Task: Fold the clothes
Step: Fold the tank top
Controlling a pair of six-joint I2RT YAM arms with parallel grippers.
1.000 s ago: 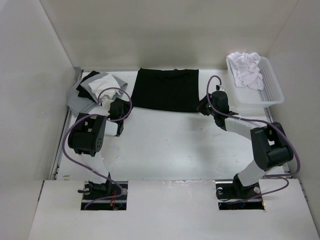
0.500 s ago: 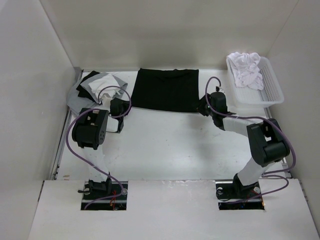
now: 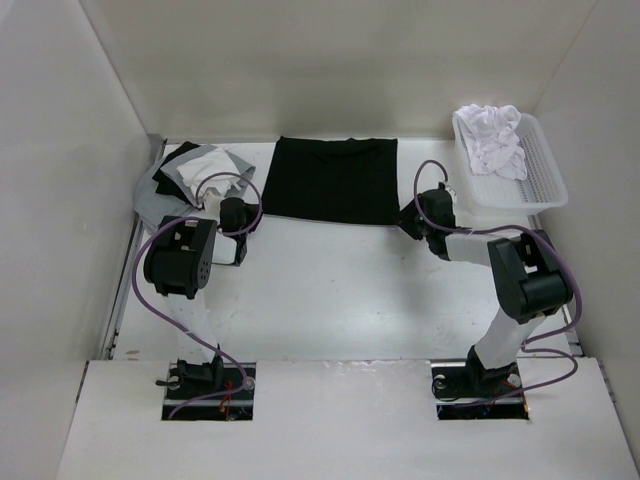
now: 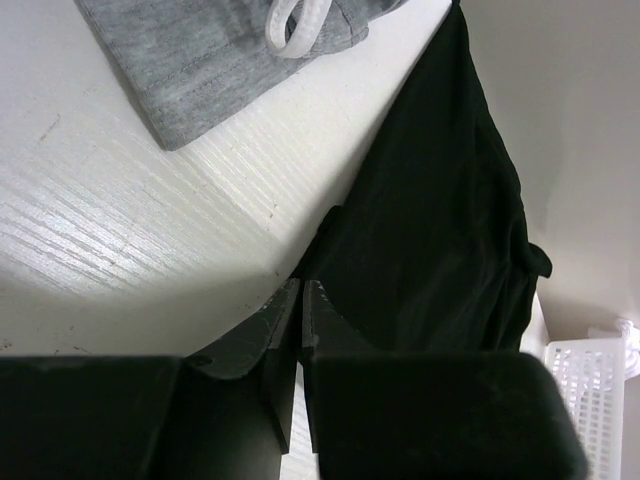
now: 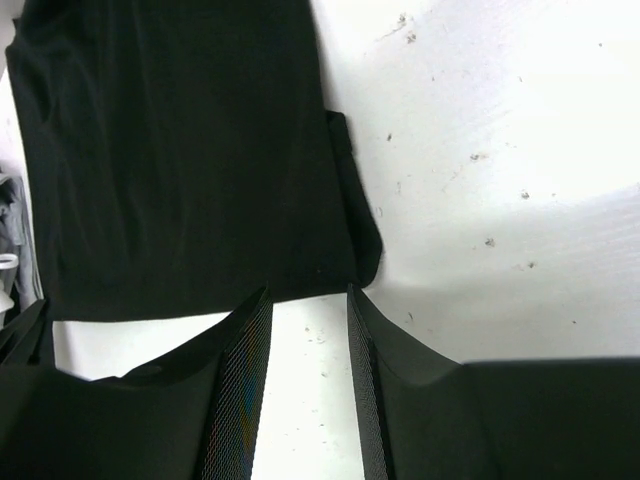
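The black tank top (image 3: 335,180) lies flat on the desk (image 3: 340,285) as a neat dark rectangle in the upper centre of the overhead view, its far edge against the back wall. Both arms reach up to its near edge, one at each lower corner.

The left claw (image 4: 298,286) sits at the lower left corner of the top. Its two fingers are pressed together with only a hairline between them, and their tips meet the edge of the black fabric. Whether any cloth is pinched between them cannot be told from the wrist view.

The right claw (image 5: 306,295) is at the lower right corner. Its fingers stand apart with bare white desk showing in the gap, and it holds nothing; the top's edge lies just beyond the fingertips.

A heap of grey, black and white cloths (image 3: 185,180) lies in the upper left of the desk, just beside the top. A white basket (image 3: 548,190) stands at the upper right, with white garments (image 3: 492,140) piled in its far end.
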